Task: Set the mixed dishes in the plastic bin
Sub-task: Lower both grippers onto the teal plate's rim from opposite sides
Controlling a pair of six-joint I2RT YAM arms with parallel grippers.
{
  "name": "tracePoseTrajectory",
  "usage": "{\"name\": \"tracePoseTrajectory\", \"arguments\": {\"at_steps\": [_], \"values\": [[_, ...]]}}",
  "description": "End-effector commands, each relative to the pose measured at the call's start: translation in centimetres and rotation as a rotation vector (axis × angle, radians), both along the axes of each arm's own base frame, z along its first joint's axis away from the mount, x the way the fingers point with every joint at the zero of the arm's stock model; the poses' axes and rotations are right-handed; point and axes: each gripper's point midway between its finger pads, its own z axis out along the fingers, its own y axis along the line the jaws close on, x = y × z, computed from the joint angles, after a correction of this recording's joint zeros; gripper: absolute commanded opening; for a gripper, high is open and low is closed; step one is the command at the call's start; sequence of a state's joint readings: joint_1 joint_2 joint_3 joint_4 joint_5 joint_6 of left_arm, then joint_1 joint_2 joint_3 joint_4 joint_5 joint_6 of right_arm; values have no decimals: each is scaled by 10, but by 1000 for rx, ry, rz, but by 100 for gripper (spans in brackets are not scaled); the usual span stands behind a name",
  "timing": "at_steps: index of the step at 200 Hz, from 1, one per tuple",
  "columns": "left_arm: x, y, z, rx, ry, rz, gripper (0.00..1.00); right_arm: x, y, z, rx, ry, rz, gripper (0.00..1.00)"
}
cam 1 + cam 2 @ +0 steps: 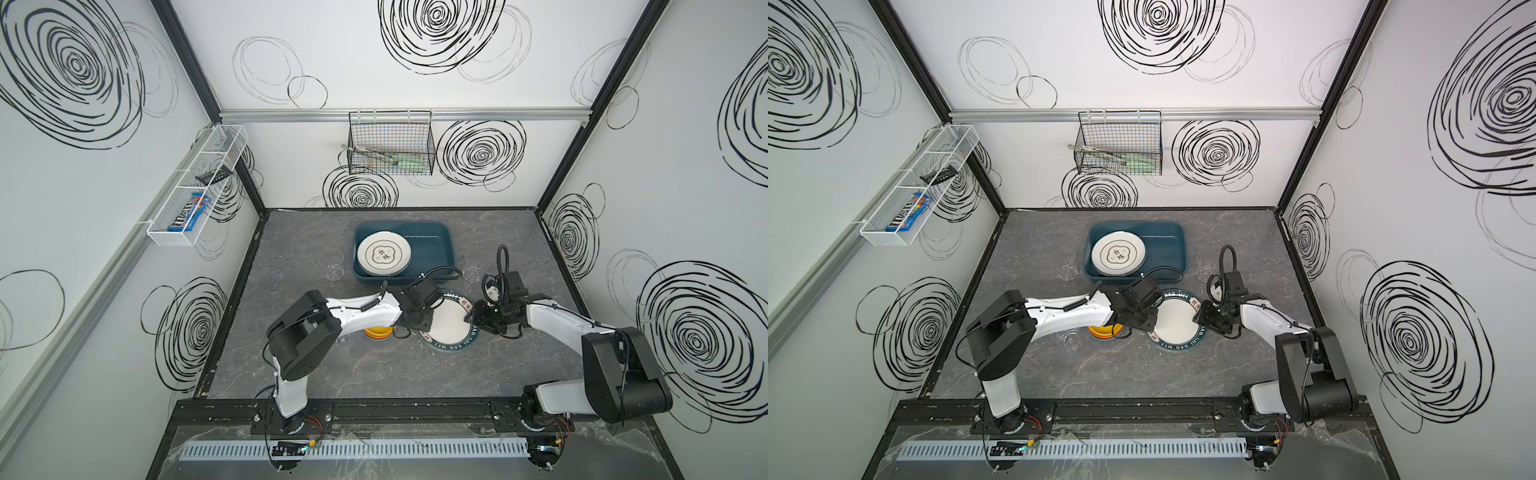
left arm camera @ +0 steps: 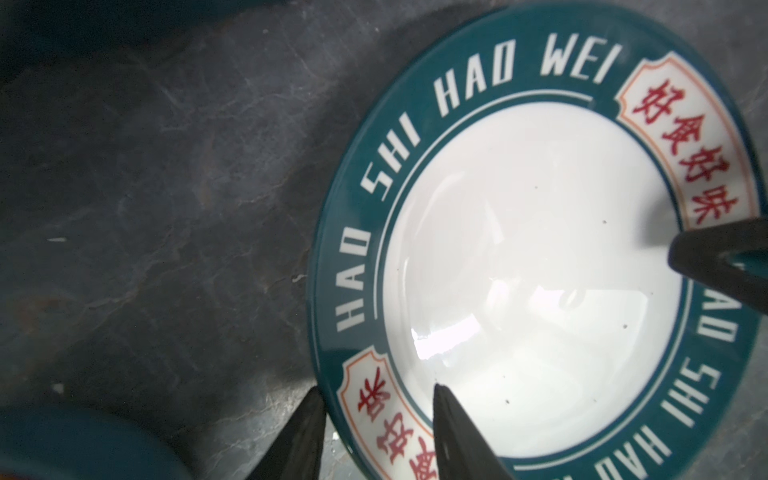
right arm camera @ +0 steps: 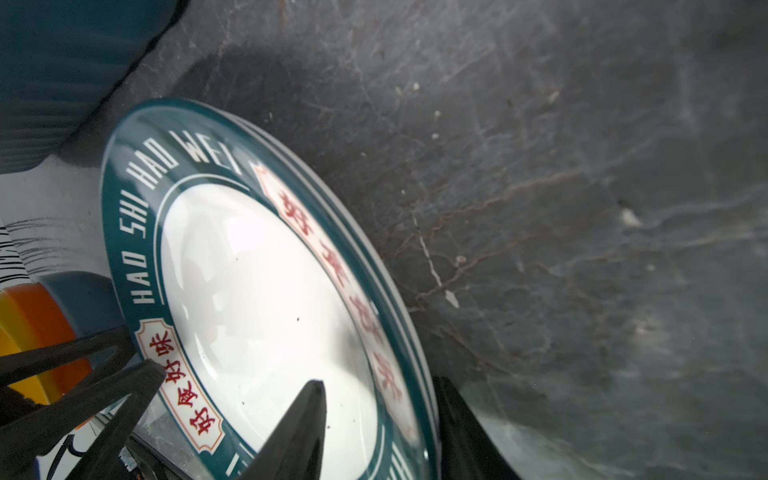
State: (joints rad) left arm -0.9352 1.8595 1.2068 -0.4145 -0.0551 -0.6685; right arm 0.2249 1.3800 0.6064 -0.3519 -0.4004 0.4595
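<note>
Right hand (image 3: 378, 386) straddles rim of "HAO SHI HAO WEI" plate (image 3: 249, 291); left hand (image 2: 376, 392) astride.

**A robot test cell in a lab**

White wall panels (image 1: 332, 62) scribbled with black swirls stand in black frame posts (image 1: 187, 62) and box in a grey, marble-patterned surface (image 1: 374, 365). At 6 o'clock a left arm (image 1: 357, 313) and a right arm (image 1: 557, 322) are bolted to a black rail (image 1: 415, 409), with a slotted cable duct (image 1: 415, 449) in front. A black wire basket (image 1: 390, 143) hangs at 12 o'clock and a white wire tray (image 1: 195, 187) at 10 o'clock.
</note>
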Motion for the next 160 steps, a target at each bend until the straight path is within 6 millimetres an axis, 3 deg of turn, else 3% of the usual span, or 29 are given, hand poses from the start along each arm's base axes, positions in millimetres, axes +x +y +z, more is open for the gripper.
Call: {"name": "tracePoseTrajectory", "arguments": {"at_steps": [1,67,113,160], "values": [[-6,-31,8,-91,4,-57,43,-3,20,5,70,-5,64,45],[-5,-27,11,-81,-8,-45,44,5,3,11,-20,-42,3,48],[-2,-26,17,-87,-22,-36,49,9,2,20,-22,-68,-7,48],[-1,-29,18,-96,-20,-41,49,7,6,16,-9,-52,8,48]]}}
